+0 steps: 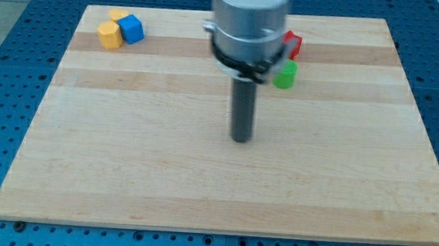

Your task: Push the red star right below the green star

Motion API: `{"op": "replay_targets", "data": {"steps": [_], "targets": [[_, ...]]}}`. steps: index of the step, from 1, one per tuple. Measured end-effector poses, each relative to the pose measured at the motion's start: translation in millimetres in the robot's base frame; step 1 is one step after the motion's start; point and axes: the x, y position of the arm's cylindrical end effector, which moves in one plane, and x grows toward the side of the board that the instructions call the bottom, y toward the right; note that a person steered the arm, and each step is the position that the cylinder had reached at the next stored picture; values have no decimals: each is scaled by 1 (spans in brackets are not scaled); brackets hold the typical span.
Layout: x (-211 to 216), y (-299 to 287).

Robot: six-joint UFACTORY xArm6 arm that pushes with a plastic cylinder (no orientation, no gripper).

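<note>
A red block (pixel 292 43) shows at the view's top, right of centre, partly hidden behind the arm's grey body; its shape cannot be made out. A green block (pixel 285 75) sits just below it, almost touching, its left part also hidden; its shape is unclear. My tip (pixel 241 139) rests on the board near the middle, below and to the left of the green block, apart from both blocks.
A yellow block (pixel 110 34) and a blue cube (pixel 131 28) sit together at the top left of the wooden board (pixel 199 191), with another small yellow piece (pixel 117 14) behind them. Blue perforated table surrounds the board.
</note>
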Motion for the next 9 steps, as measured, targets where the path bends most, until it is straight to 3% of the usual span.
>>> {"op": "replay_targets", "data": {"steps": [1,2,4,7,9], "targets": [[-37,100],[-60,124],[-116,77],[-140,-3],[-163,1]]}}
